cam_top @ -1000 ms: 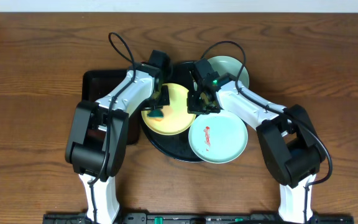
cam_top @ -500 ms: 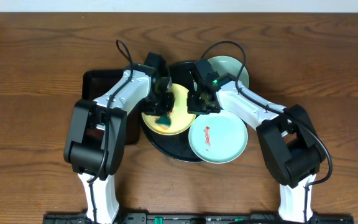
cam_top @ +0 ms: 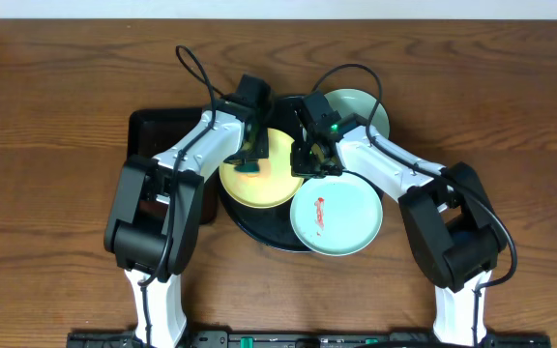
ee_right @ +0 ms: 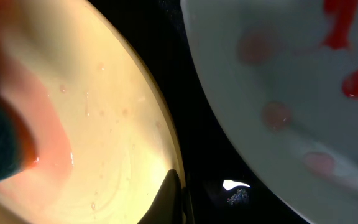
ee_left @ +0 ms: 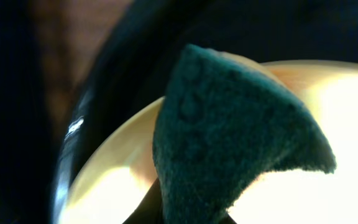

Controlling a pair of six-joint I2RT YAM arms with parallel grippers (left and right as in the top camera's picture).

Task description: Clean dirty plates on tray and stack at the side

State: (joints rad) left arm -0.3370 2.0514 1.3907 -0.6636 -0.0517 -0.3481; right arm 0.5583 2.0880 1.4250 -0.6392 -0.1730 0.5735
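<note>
A pale yellow plate (cam_top: 277,179) lies on the round black tray (cam_top: 277,240). My left gripper (cam_top: 252,158) is shut on a dark green sponge (cam_top: 249,168), which presses on the plate's left half. The sponge (ee_left: 229,130) fills the left wrist view over the yellow plate (ee_left: 347,118). My right gripper (cam_top: 308,166) is shut on the yellow plate's right rim (ee_right: 166,155), with its fingertips (ee_right: 174,196) pinched over the edge. A blue-green plate (cam_top: 348,217) with a red sauce smear (ee_right: 347,37) overlaps the tray's near right. Another blue-green plate (cam_top: 364,108) sits at the back right.
A rectangular black tray (cam_top: 158,130) lies to the left of the round one, under the left arm. Brown wooden table (cam_top: 46,193) surrounds everything. Both arms cross over the tray from the near side.
The left gripper has swept the sponge across the yellow plate, first toward its middle, then back up toward the far-left edge. The right gripper has stayed clamped on the rim.
</note>
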